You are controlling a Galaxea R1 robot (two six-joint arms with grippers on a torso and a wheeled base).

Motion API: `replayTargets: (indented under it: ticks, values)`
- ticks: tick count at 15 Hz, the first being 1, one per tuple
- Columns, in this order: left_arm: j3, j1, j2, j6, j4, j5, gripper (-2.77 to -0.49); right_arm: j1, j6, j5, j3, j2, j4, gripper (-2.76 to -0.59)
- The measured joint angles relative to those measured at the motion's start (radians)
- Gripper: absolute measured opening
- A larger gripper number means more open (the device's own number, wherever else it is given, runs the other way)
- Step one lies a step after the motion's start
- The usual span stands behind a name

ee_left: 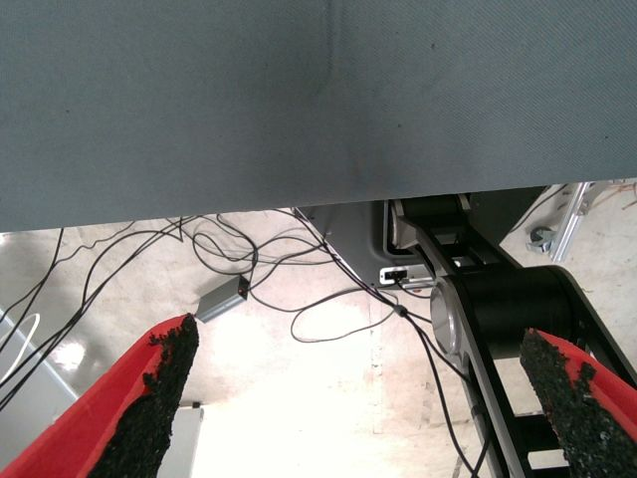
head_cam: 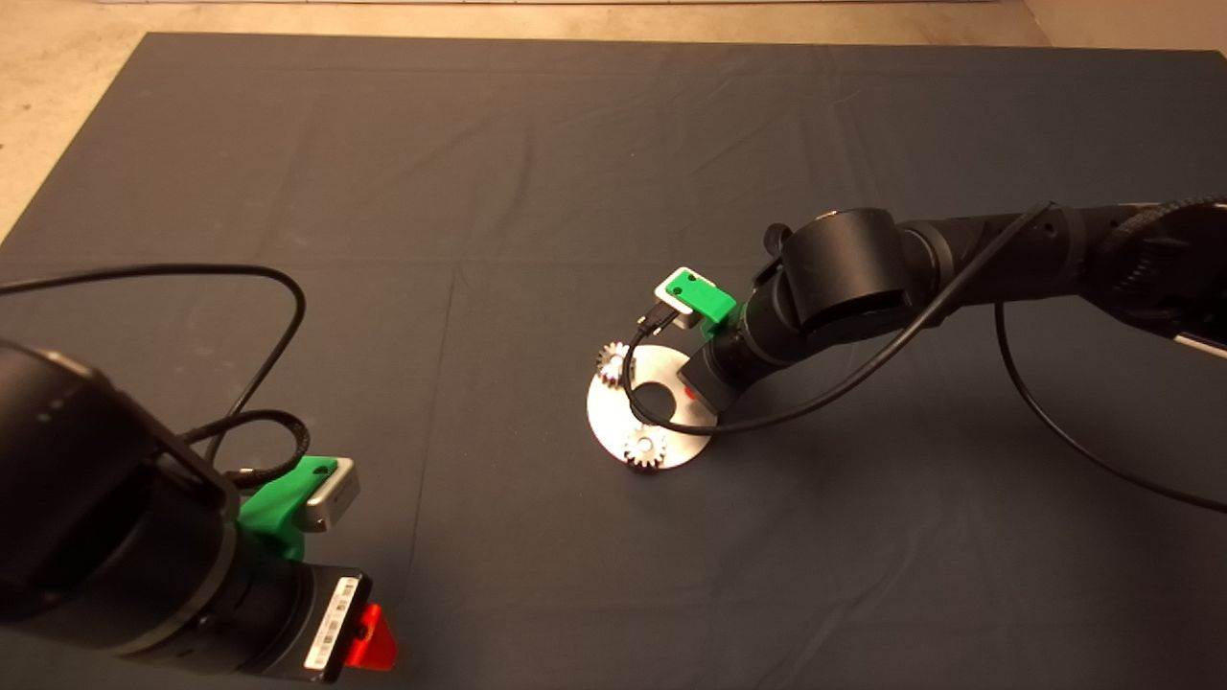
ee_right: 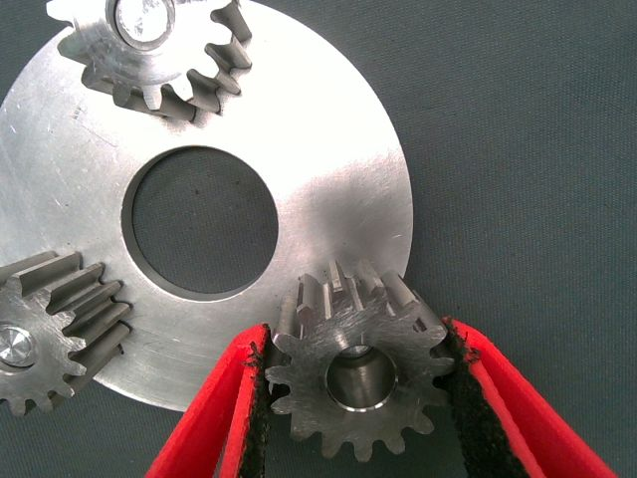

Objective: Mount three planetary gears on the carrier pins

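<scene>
The third gear (ee_right: 360, 376) was pinched between the two red fingers of the right gripper (ee_right: 358, 398), one black pad on each side of its teeth. It was held flat, with its hole facing up, so it could slide down over a pin. Through the hole something shiny showed, maybe the top of the last pin, but it was hard to be sure. The gear sat at the edge of the round metal disc (ee_right: 328, 179), over the one spot that had no gear yet.

Two other gears were already on their pins. One gear (ee_right: 149, 45) had the silver pin top showing in its middle, and so did the other gear (ee_right: 55, 339). They stood spread around the big hole in the disc, so the teeth had room and did not bump.

From above, the right arm reached in over the disc (head_cam: 613, 422) and hid the held gear. The two finished gears (head_cam: 646, 448) (head_cam: 612, 360) could be seen there.

The disc lay flat on the dark mat (head_cam: 575, 144), which likely kept it from sliding.

The left gripper (head_cam: 369, 640) waited at the near left of the mat, away from the work. Its fingers (ee_left: 149, 398) were spread wide and held nothing
</scene>
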Motion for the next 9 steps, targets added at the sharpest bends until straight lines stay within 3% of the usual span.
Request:
replayTargets:
  ticks: [7, 9]
  values:
    - [0.0, 0.0, 0.002, 0.0, 0.0, 0.0, -0.93, 0.0, 0.0, -0.001, 0.0, 0.0, 0.0, -2.05]
    - [0.0, 0.0, 0.003, 0.0, 0.0, 0.0, -0.93, 0.0, 0.0, -0.011, 0.013, 0.0, 0.0, -1.91]
